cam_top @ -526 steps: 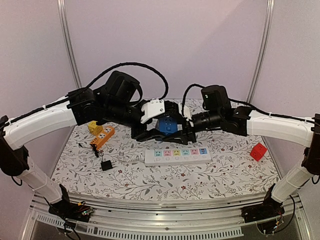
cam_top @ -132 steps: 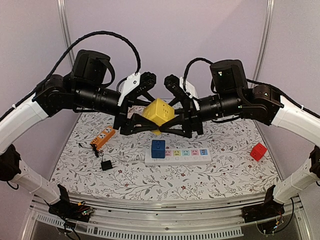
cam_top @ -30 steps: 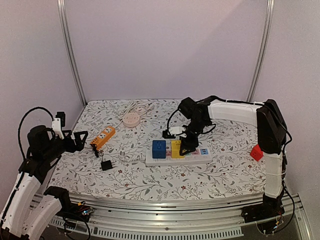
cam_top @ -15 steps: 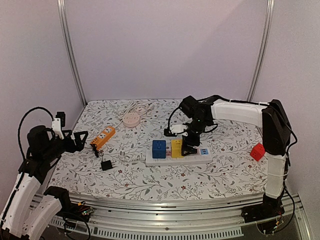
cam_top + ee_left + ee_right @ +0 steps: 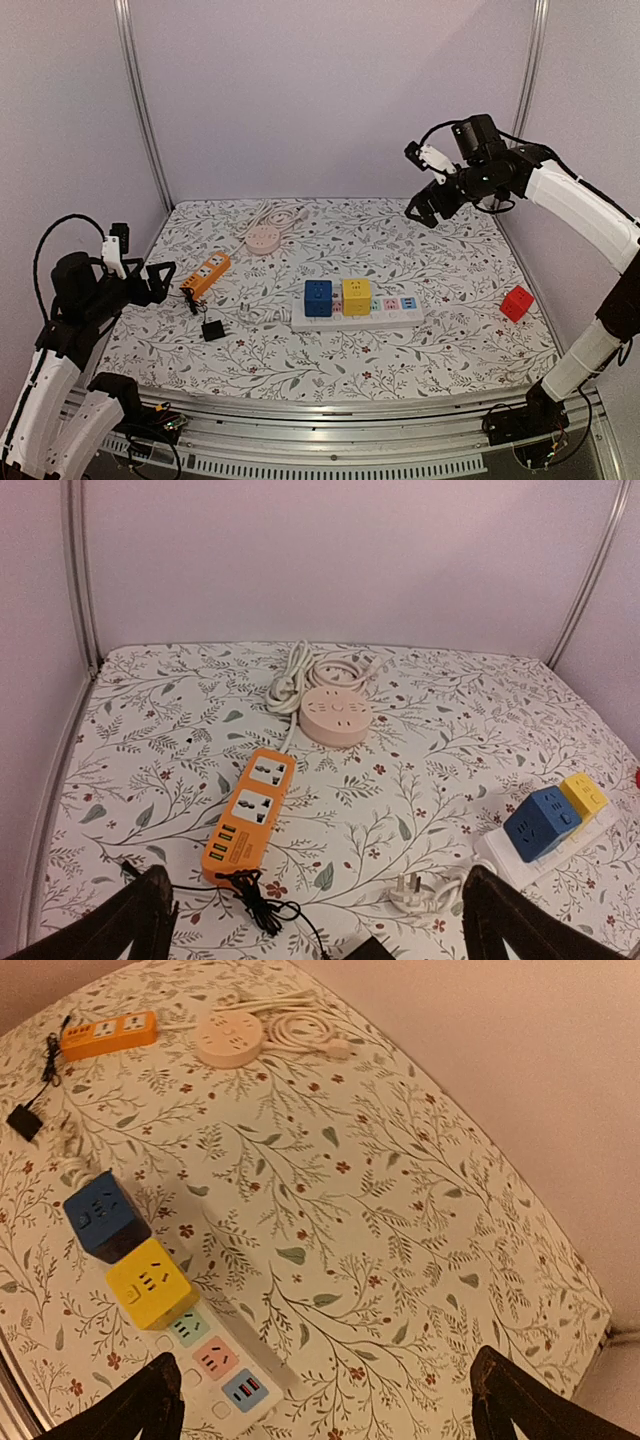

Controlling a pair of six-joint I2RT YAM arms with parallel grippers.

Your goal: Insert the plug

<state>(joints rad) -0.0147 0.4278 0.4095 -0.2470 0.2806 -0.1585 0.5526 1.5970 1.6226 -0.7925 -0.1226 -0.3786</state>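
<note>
A white power strip (image 5: 385,312) lies mid-table with a blue cube plug (image 5: 318,297) and a yellow cube plug (image 5: 356,296) seated side by side at its left end. They also show in the right wrist view, the blue cube (image 5: 105,1217) and the yellow cube (image 5: 150,1282) on the strip (image 5: 235,1385), and in the left wrist view (image 5: 548,822). A red cube plug (image 5: 516,302) lies at the right edge. My right gripper (image 5: 425,185) is open and empty, raised high at the back right. My left gripper (image 5: 155,281) is open and empty at the far left.
An orange power strip (image 5: 205,274) with a black cord lies at the left. A small black adapter (image 5: 212,330) sits near it. A round pink socket (image 5: 264,238) with a coiled white cord sits at the back. The strip's white plug (image 5: 412,893) lies beside it.
My right gripper has let go of the yellow cube, now seated on the strip, and has risen up and back to the right. The left arm has moved back to the far left and lower.
</note>
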